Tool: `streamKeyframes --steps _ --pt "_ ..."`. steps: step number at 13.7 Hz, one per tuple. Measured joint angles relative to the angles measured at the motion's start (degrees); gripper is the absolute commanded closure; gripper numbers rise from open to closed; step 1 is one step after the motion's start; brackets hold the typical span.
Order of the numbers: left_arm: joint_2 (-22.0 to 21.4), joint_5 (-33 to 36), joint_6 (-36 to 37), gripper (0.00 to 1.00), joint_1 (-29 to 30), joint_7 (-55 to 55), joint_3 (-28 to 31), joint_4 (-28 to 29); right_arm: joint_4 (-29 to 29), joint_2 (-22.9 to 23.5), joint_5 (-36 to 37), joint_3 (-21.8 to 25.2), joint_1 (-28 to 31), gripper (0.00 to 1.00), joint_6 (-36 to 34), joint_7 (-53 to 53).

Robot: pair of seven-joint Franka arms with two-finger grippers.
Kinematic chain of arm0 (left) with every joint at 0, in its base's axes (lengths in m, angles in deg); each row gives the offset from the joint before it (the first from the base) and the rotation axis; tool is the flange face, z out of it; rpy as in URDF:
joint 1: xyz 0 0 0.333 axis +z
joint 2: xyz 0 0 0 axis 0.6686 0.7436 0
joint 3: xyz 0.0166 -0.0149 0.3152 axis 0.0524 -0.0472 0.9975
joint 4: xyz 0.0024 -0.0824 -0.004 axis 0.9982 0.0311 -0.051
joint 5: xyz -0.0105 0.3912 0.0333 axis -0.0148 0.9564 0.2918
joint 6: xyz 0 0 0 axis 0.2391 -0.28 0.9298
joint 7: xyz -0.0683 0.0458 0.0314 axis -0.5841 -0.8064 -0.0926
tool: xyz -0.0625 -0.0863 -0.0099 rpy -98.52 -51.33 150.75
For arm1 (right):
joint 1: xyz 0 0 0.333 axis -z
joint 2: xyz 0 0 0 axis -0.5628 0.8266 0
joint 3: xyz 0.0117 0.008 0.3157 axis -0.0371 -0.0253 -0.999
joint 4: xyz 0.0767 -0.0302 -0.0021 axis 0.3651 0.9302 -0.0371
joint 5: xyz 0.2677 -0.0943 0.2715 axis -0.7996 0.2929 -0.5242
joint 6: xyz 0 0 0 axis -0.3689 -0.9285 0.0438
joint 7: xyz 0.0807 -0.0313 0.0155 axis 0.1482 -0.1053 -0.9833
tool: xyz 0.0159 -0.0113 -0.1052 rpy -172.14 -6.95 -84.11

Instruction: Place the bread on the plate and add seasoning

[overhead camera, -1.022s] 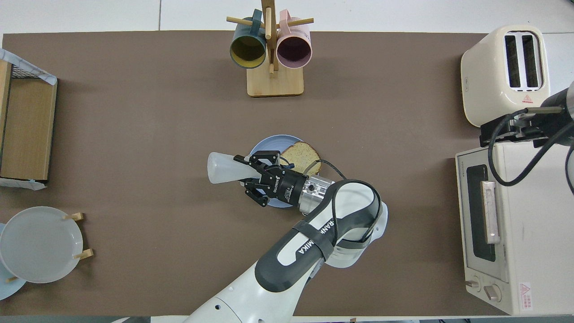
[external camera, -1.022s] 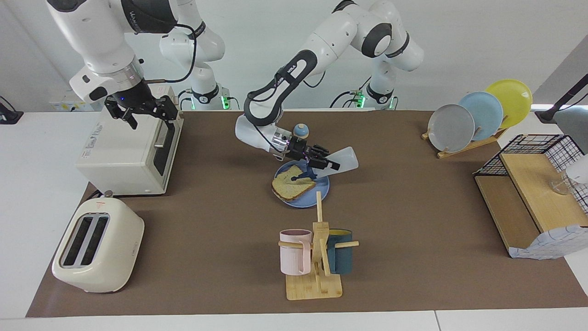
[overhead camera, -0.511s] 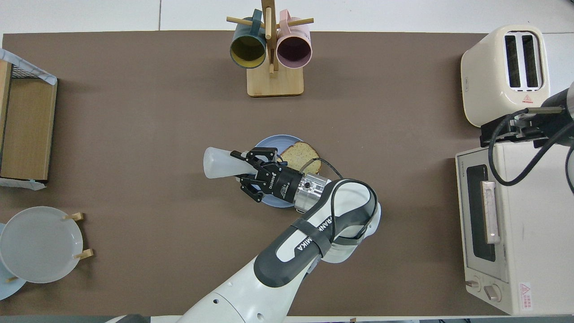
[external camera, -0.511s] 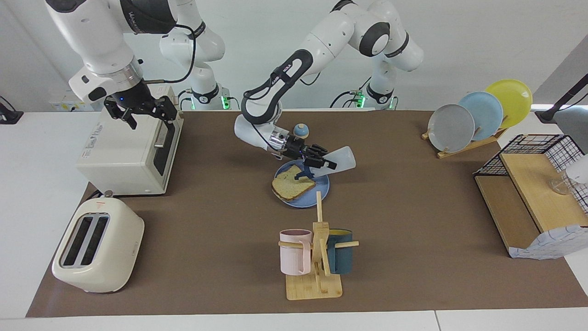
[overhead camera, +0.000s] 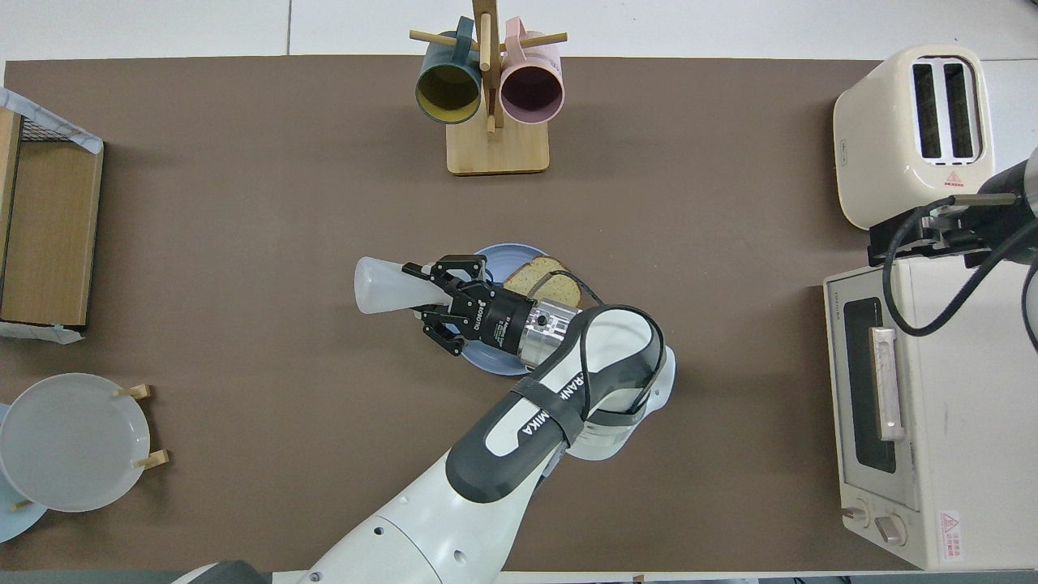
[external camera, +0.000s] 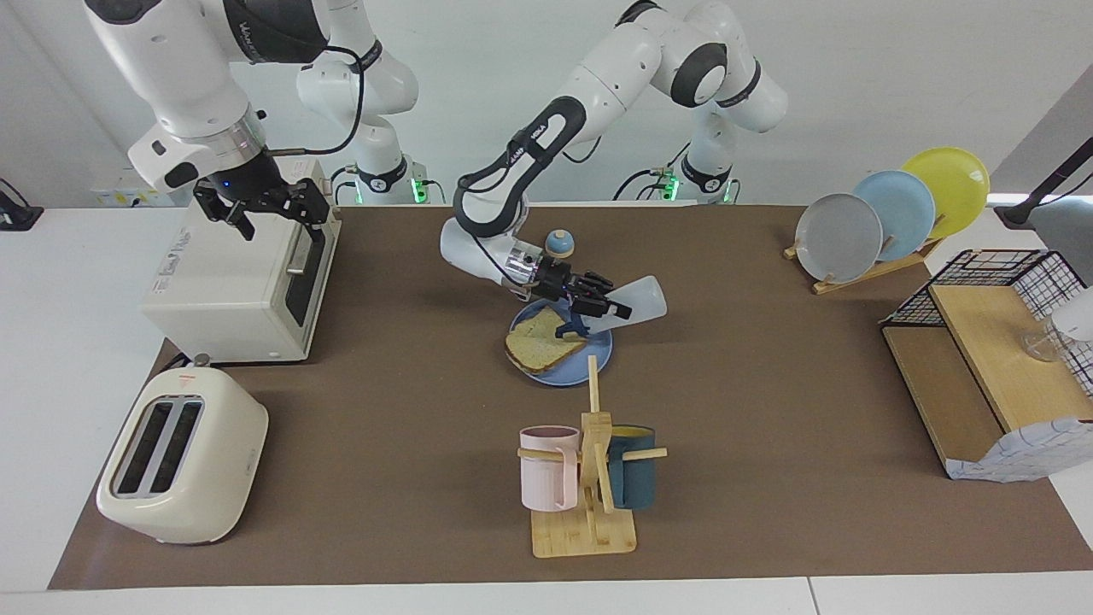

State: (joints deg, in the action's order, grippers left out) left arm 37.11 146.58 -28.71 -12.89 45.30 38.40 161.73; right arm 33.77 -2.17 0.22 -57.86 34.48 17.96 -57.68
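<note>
The bread (external camera: 545, 344) lies on the plate (external camera: 598, 365) near the middle of the counter (external camera: 768, 410), covering the half of the plate toward the right arm's end, with its crust overhanging the rim a little. The first part of the task can therefore be judged done.

The bottle (external camera: 630, 303) is held tipped over the plate, its dark cap pointing down at the bread and its pale base raised toward the left arm's end. It is held so, presumably, to let the seasoning fall on the slice. The left tool (external camera: 600, 303) is closed around the bottle near its cap end, and it hangs over the edge of the plate nearer to the robots.

A small blue-domed bell (external camera: 559, 243) stands nearer to the robots than the plate, close under the left wrist, so little room is left there for swinging back. A mug rack (external camera: 589, 478) stands farther from the robots than the plate, its upright post reaching close to the plate's rim in the facing view. Toward the left arm's end, bare counter is left open up to a stand of plates (external camera: 888, 213), and room for setting the bottle down is judged best there.

The right tool (external camera: 260, 205) waits over a toaster oven (external camera: 230, 282) at the right arm's end; whether it is open cannot be told.
</note>
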Motion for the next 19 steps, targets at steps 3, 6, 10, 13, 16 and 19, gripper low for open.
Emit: streamKeyframes --steps 3,6,10,13,16,19 --pt "0.00 -0.03 0.20 1.00 -0.62 0.00 0.42 0.00 0.01 0.00 0.00 0.00 0.00 0.00 0.00 0.00" --pt "0.02 0.43 -0.94 1.00 3.95 0.00 0.77 0.04 0.01 0.00 0.00 0.00 0.00 0.00 0.00 0.00" --pt "0.05 1.39 -2.87 1.00 8.51 0.01 0.73 0.04 0.01 0.00 0.00 0.00 0.00 0.00 0.00 0.00" --pt "0.05 1.16 -2.84 1.00 6.15 0.01 0.11 0.02 0.01 0.00 0.00 0.00 0.00 0.00 0.00 0.00" --pt "0.05 -0.54 -2.26 1.00 1.21 0.00 -0.04 0.01 0.01 0.00 0.00 0.00 0.00 0.00 0.00 0.00" --pt "0.06 -0.56 -2.42 1.00 1.56 0.00 0.52 0.02 0.01 0.00 0.00 0.00 0.00 0.00 0.00 0.00"
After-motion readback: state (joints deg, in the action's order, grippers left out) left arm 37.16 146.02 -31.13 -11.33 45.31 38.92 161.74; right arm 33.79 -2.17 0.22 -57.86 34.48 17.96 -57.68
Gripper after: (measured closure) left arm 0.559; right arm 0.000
